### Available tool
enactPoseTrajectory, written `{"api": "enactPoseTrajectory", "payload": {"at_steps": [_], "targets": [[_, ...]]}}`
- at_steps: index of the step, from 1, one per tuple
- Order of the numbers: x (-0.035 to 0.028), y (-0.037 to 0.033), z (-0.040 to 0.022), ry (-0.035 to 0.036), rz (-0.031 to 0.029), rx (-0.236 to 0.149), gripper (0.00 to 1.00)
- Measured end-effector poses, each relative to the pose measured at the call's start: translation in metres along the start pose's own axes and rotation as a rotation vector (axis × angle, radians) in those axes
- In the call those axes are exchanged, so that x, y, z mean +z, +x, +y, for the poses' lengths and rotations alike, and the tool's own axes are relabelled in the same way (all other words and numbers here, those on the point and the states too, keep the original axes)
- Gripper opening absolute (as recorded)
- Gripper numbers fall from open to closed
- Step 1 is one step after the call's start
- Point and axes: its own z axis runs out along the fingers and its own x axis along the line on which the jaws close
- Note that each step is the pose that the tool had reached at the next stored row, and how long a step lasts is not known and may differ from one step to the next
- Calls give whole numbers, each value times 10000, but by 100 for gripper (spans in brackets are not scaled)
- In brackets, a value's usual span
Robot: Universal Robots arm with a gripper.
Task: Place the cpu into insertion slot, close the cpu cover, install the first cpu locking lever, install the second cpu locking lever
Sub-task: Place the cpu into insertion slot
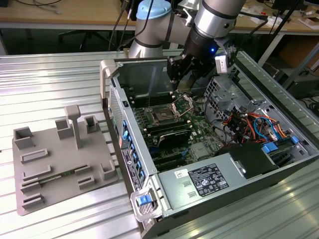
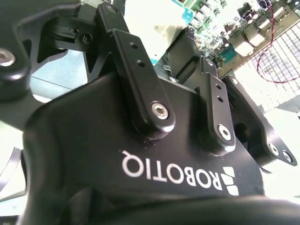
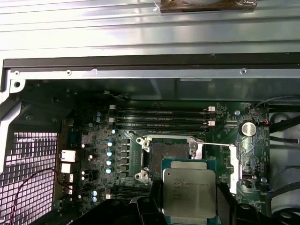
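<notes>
Closest to us, the pincer [image 3: 188, 199] is pinching the cpu [image 3: 190, 185] by two opposite edges, silver face turned to the first wrist view. Just ahead of the pincer we see the insertion slot [image 3: 171, 156] lying open, and the cpu cover [image 1: 182, 103] stands tilted up beside it.

Silver arm [image 1: 215, 17], blue joint cap [image 1: 149, 10], black screw-studded gripper [image 1: 179, 82].

A: Where is the cpu [image 3: 189, 190] sitting?
B: It is hanging in the gripper [image 1: 175, 88], above the insertion slot [image 3: 168, 154].
A: And the computer case [image 1: 113, 107]?
B: It is lying on the table [image 1: 50, 74], at the exterior view's right of the fixture plate [image 1: 55, 159].
</notes>
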Motion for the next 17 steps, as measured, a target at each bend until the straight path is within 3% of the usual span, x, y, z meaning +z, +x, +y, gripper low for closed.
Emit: {"api": "enactPoseTrajectory", "payload": {"at_steps": [17], "targets": [[50,0,-5,0,0,0,55]]}}
